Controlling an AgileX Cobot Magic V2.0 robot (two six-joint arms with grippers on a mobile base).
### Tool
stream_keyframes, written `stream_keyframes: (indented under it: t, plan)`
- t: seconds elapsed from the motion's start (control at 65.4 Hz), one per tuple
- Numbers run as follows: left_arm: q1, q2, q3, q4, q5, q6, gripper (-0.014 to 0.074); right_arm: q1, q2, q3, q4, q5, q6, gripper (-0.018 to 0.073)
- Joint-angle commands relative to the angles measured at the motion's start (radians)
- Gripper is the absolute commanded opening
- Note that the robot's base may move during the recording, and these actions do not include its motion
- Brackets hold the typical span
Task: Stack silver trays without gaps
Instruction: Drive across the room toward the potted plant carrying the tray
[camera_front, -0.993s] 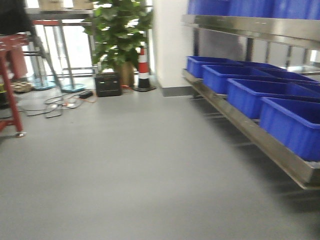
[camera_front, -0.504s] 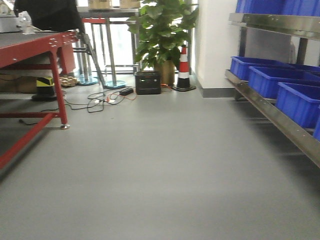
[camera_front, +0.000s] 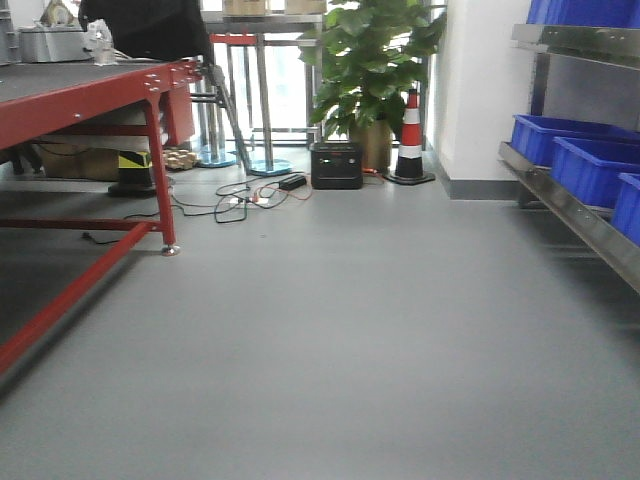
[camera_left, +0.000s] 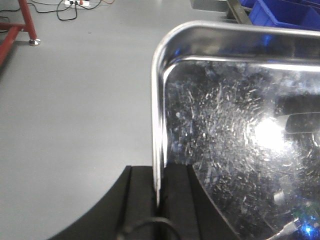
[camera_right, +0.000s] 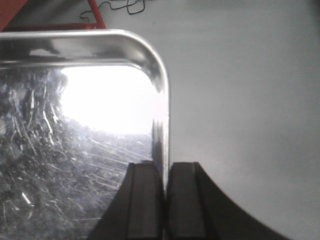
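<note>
1. Grey floor (camera_front: 350, 330) is seen ahead; red desk (camera_front: 90, 95) at 10 o'clock, blue bins (camera_front: 590, 160) at 2 o'clock.
2. Silver tray (camera_left: 240, 125) is held above floor; 9 o'clock rim is clamped by left pincer (camera_left: 159, 172).
3. 3 o'clock rim is clamped by right pincer (camera_right: 164, 170).

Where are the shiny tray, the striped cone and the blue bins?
silver tray (camera_left: 235, 125), left wrist view, scratched inner floor.
striped cone (camera_front: 409, 140), front view, middle of body.
blue bins (camera_front: 590, 175), front view, middle bin's front wall.
</note>
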Motion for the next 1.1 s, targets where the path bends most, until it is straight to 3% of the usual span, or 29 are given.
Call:
stream_keyframes:
  t: [0.0,1.085]
  plan:
    - [0.001,-0.01,-0.011,0.05,0.003,0.0,-0.0016,-0.011,-0.009,-0.008,-0.051,-0.013,-0.005,-0.0015]
    - [0.001,-0.01,-0.011,0.05,0.003,0.0,-0.0016,-0.011,-0.009,-0.008,-0.051,-0.013,-0.005,-0.0015]
